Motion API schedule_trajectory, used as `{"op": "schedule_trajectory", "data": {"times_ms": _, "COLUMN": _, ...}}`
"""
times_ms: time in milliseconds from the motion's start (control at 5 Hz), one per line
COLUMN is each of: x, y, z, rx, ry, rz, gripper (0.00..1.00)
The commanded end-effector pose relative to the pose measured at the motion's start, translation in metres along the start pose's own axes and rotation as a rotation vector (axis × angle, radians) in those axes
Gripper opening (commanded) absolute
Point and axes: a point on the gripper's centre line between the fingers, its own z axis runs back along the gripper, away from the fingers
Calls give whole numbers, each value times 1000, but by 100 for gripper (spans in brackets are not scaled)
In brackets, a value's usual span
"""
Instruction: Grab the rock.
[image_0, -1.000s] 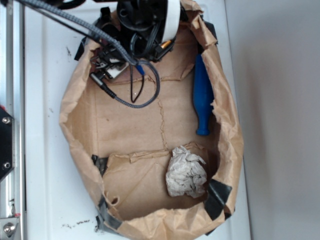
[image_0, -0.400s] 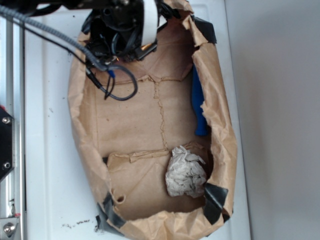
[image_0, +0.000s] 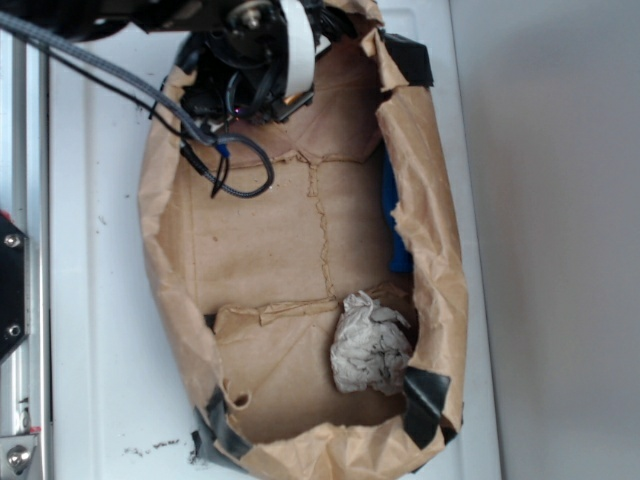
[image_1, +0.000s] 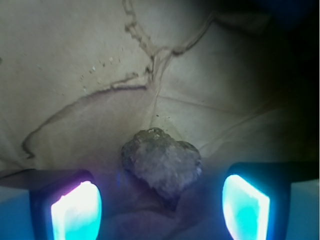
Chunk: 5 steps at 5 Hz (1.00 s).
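Claw (image_1: 160, 202) open, straddling the rock (image_1: 162, 162) at lower centre of my wrist view.
I worry its jagged faces could squirt it sideways across the paper bag (image_1: 75, 75) when closing.

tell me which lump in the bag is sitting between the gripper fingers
The small dark rock, between the open fingers. The pale crumpled paper ball lies at the bag's far end.

Exterior view: bright, even light, soft overall focus, and the white table (image_0: 90, 300) is nearly washed out. Wrist view: dim, dark toward the upper right corner. The glowing fingertips (image_1: 75, 212) cast blue-violet light on the slightly blurred rock (image_1: 161, 162).
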Motion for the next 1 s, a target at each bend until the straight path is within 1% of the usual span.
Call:
{"op": "schedule_trajectory", "data": {"times_ms": 0, "x": 14, "y": 12, "z": -14, "rx": 25, "ry": 5, "rz": -17, "gripper": 100}}
{"op": "schedule_trajectory", "data": {"times_ms": 200, "x": 12, "y": 14, "z": -13, "rx": 34, "ry": -15, "rz": 16, "gripper": 0}}
{"op": "schedule_trajectory", "data": {"times_ms": 600, "x": 11, "y": 15, "z": 4, "rx": 54, "ry": -40, "rz": 1, "gripper": 0}}
{"op": "schedule_trajectory", "data": {"times_ms": 800, "x": 11, "y": 10, "z": 41, "rx": 17, "ry": -140, "rz": 119, "gripper": 0}}
